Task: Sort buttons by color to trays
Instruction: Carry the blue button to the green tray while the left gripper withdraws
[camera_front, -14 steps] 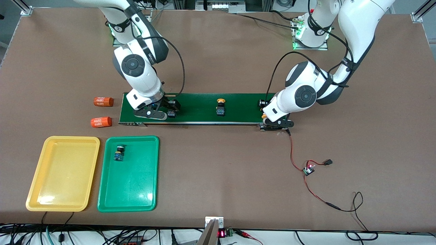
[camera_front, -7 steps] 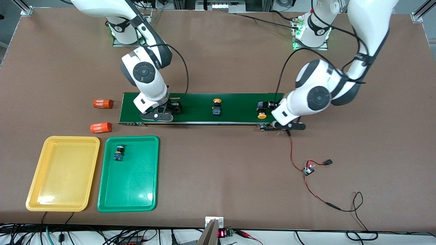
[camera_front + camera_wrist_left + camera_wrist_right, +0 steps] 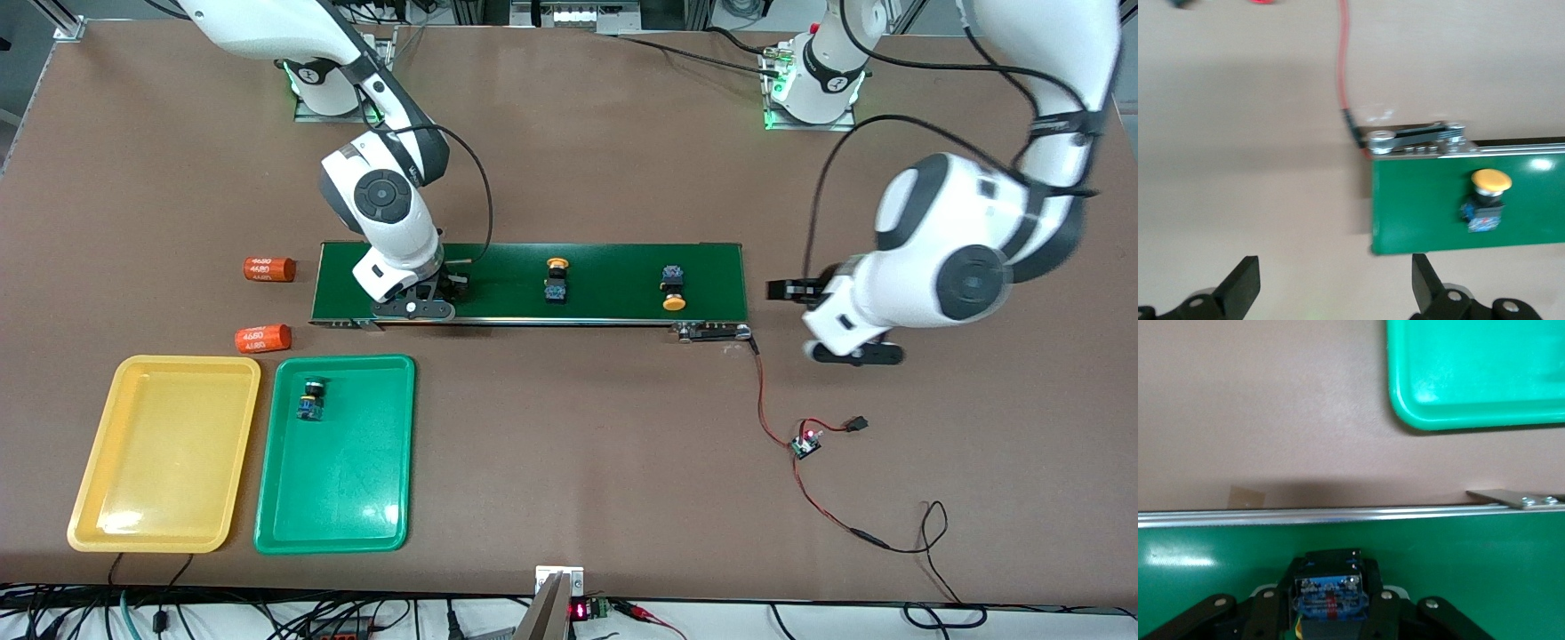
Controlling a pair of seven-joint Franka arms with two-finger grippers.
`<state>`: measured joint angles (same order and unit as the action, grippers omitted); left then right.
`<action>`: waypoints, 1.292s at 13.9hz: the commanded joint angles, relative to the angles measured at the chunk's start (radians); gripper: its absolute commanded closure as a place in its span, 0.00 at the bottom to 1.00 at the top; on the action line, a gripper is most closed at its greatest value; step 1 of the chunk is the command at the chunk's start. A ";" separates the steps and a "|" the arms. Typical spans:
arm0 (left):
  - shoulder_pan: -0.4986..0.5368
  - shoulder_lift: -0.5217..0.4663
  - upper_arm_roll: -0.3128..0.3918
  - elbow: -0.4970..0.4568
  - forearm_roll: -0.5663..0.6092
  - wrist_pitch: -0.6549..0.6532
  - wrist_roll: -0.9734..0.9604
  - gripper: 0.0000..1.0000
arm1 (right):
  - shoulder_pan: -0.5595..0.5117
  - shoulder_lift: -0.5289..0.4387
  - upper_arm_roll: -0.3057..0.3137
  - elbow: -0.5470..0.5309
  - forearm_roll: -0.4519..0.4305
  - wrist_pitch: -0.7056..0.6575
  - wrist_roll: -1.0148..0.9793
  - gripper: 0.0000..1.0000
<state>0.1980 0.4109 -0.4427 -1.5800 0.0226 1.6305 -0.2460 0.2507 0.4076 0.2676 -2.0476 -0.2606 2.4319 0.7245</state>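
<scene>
My right gripper (image 3: 418, 305) is down on the dark-green belt (image 3: 613, 265) at the right arm's end, shut on a button (image 3: 1330, 593) with a black-and-blue body; its cap is hidden. Two yellow-capped buttons (image 3: 555, 281) (image 3: 673, 288) sit farther along the belt. Another button (image 3: 311, 400) lies in the green tray (image 3: 347, 480), beside the yellow tray (image 3: 160, 462). My left gripper (image 3: 852, 354) (image 3: 1335, 290) hangs open and holds nothing, over bare table just off the belt's end (image 3: 1405, 227) on the left arm's side, where one yellow-capped button (image 3: 1488, 200) shows.
Two orange cylinders (image 3: 268, 268) (image 3: 263, 338) lie off the belt's end near the trays. A red wire with a small circuit board (image 3: 805, 442) runs from the belt's corner bracket (image 3: 711, 332) toward the front camera. The green tray's corner (image 3: 1478, 373) shows past the belt's rail.
My left gripper let go of a yellow-capped button on the belt, opened and swung away off the belt's end. My right gripper shut on its button. The belt buttons drifted toward the right arm's end.
</scene>
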 commanded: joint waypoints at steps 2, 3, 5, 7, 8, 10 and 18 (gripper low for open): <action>-0.020 -0.062 0.132 0.055 -0.004 -0.070 0.157 0.00 | -0.024 -0.036 -0.024 0.055 -0.020 -0.019 -0.014 0.93; -0.032 -0.095 0.180 0.049 -0.003 -0.069 0.200 0.00 | -0.030 -0.036 -0.033 0.085 -0.014 -0.031 -0.036 0.93; -0.075 -0.156 0.266 0.041 0.020 -0.066 0.279 0.00 | -0.036 -0.026 -0.065 0.142 -0.006 -0.028 -0.107 0.93; -0.133 -0.219 0.343 0.025 0.063 -0.061 0.321 0.00 | -0.060 0.023 -0.108 0.194 -0.008 -0.020 -0.195 0.93; -0.152 -0.253 0.357 0.008 0.077 -0.061 0.315 0.00 | -0.067 0.063 -0.129 0.228 -0.009 -0.010 -0.235 0.93; -0.189 -0.335 0.395 -0.035 0.073 -0.049 0.294 0.00 | -0.079 0.149 -0.169 0.291 -0.008 0.041 -0.305 0.93; -0.224 -0.415 0.435 -0.081 -0.030 -0.057 0.255 0.00 | -0.079 0.315 -0.200 0.408 -0.016 0.081 -0.312 0.57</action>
<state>-0.0206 0.0124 -0.0257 -1.6373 0.0393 1.5708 0.0173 0.1647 0.6971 0.0832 -1.6667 -0.2640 2.4941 0.4220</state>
